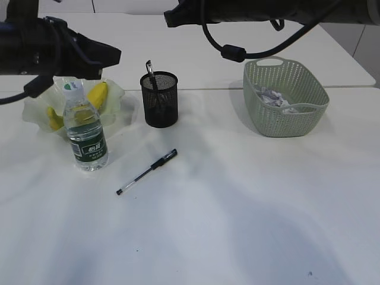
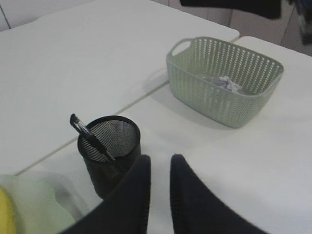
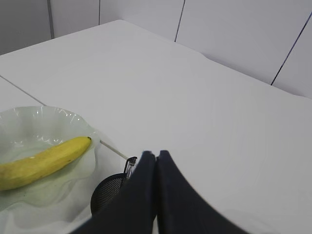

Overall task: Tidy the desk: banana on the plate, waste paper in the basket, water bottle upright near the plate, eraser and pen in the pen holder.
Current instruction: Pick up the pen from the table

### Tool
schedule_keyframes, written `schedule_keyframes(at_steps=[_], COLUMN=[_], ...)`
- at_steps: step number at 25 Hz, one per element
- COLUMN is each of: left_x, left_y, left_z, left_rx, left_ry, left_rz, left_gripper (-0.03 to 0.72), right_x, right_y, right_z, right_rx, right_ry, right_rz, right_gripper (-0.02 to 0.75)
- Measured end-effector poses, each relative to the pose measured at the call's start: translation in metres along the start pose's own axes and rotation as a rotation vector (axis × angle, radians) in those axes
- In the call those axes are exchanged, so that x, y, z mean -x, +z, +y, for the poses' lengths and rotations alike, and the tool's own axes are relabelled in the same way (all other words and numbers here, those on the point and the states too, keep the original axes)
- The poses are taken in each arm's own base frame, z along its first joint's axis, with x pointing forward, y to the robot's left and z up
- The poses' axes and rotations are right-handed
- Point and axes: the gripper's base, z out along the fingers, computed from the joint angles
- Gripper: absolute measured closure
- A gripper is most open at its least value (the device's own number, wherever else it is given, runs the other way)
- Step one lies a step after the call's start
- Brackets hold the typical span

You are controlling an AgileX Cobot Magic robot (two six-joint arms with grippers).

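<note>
A yellow banana (image 1: 98, 95) lies on the clear plate (image 1: 34, 116) at the back left, also seen in the right wrist view as banana (image 3: 44, 163) on plate (image 3: 29, 116). The water bottle (image 1: 86, 133) stands upright just in front of the plate. One pen (image 1: 151, 74) stands in the black mesh pen holder (image 1: 159, 101); a second pen (image 1: 147, 172) lies flat on the table in front. Crumpled waste paper (image 1: 273, 98) sits in the green basket (image 1: 285, 122). No eraser shows. My left gripper (image 2: 160, 158) hangs slightly open and empty beside the holder (image 2: 109, 141). My right gripper (image 3: 156, 153) is shut on nothing.
Both dark arms reach in high over the back of the table, the left arm (image 1: 71, 50) above the plate, the right arm (image 1: 237, 12) along the top edge with a looping cable (image 1: 234, 53). A seam (image 1: 208, 89) between two tabletops runs behind the holder.
</note>
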Motion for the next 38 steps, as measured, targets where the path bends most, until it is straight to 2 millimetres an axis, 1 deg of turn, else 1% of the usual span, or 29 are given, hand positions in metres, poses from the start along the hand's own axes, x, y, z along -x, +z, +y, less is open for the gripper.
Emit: schedule_keyframes(at_steps=[5, 9, 13, 16, 21, 23, 28, 32, 38], left_x=[0.016, 0.022, 0.027, 0.035, 0.049, 0.052, 0.046, 0.042, 0.042], left_y=[-0.001, -0.002, -0.001, 0.001, 0.01, 0.016, 0.036, 0.046, 0.052], left_z=[0.012, 0.02, 0.021, 0.02, 0.026, 0.03, 0.034, 0.027, 0.01], left_rx=[0.107, 0.19, 0.251, 0.274, 0.323, 0.334, 0.332, 0.333, 0.356], left_ry=[-0.063, -0.134, -0.172, -0.213, -0.281, -0.324, -0.446, -0.485, -0.479], left_rz=[-0.018, -0.022, -0.021, -0.038, -0.074, -0.086, -0.081, -0.068, -0.048], left_gripper=[0.596, 0.594, 0.592, 0.591, 0.591, 0.591, 0.591, 0.591, 0.591], right_x=[0.0, 0.0, 0.0, 0.0, 0.0, 0.0, 0.0, 0.0, 0.0], right_y=[0.0, 0.0, 0.0, 0.0, 0.0, 0.0, 0.0, 0.0, 0.0], right_z=[0.0, 0.0, 0.0, 0.0, 0.0, 0.0, 0.0, 0.0, 0.0], right_rx=[0.001, 0.001, 0.002, 0.002, 0.002, 0.002, 0.002, 0.002, 0.002], right_ry=[0.0, 0.0, 0.0, 0.0, 0.0, 0.0, 0.0, 0.0, 0.0], right_rz=[0.001, 0.002, 0.003, 0.003, 0.003, 0.003, 0.003, 0.003, 0.003], right_gripper=[0.754, 0.754, 0.754, 0.754, 0.754, 0.754, 0.754, 0.754, 0.754])
